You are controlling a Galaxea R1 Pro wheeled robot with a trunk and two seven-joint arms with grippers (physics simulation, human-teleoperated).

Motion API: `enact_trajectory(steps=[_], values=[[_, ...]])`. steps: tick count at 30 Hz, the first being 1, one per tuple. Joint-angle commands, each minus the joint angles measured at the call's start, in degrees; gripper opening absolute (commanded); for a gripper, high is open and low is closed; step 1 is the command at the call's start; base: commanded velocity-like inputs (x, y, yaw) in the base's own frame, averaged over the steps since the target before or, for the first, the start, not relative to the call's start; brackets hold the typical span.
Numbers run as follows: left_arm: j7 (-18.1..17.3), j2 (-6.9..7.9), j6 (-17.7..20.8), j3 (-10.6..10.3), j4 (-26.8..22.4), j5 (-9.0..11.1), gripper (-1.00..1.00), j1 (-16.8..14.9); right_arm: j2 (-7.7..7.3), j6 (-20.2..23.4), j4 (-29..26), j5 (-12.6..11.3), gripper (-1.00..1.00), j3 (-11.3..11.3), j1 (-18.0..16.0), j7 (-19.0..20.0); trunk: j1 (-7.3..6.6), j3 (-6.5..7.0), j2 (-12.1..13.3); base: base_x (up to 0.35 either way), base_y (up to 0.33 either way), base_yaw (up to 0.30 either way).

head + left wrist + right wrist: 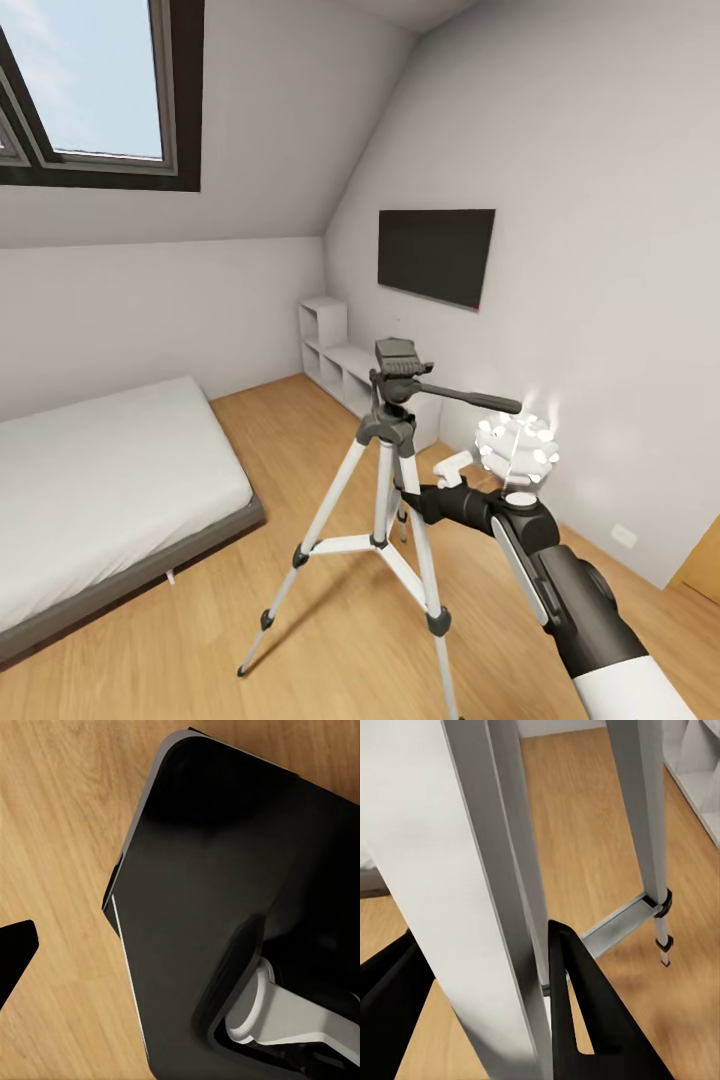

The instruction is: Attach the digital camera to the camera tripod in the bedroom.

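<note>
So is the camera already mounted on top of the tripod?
No, the camera tripod head plate is bare in the head view.

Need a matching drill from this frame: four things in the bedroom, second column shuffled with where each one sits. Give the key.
Things:
1. camera tripod
2. TV
3. bed
4. white cube shelves

Places:
A. mounted on the right-hand wall
B. low on the floor at the left of the head view
C. standing on the wood floor mid-room, with the right gripper at its legs
D. on the floor in the far corner, below the TV's left end

Pairs: 1-C, 2-A, 3-B, 4-D
</note>
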Motion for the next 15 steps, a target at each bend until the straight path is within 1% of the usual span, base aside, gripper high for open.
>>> enact_trajectory(steps=[1,7,8,11,15], values=[[0.0,-0.02,-0.1,0.2,-0.1,0.2,1.0,0.0,-0.03,0.3,-0.1,-0.4,-1.0,0.0,-0.1,0.1,0.03,-0.11,-0.1,0.0,0.0,0.0],[0.0,-0.03,-0.1,0.2,-0.1,0.2,1.0,0.0,0.21,-1.8,3.6,-0.4,-1.0,0.0,0.0,-0.3,0.03,-0.11,-0.1,0.0,0.0,0.0],[0.0,-0.04,-0.1,0.2,-0.1,0.2,1.0,0.0,0.28,-4.0,5.6,-0.4,-1.0,0.0,-0.1,-0.3,0.03,-0.11,-0.1,0.0,0.0,0.0],[0.0,-0.03,-0.1,0.2,-0.1,0.2,1.0,0.0,0.33,-5.7,7.0,-0.5,-1.0,-0.1,-0.1,-0.3,0.03,-0.11,-0.1,0.0,0.0,0.0],[0.0,-0.04,-0.1,0.2,-0.1,0.2,1.0,0.0,0.4,-6.7,7.8,-0.7,-1.0,-0.1,-0.1,-0.4,0.03,-0.11,-0.1,0.0,0.0,0.0]])
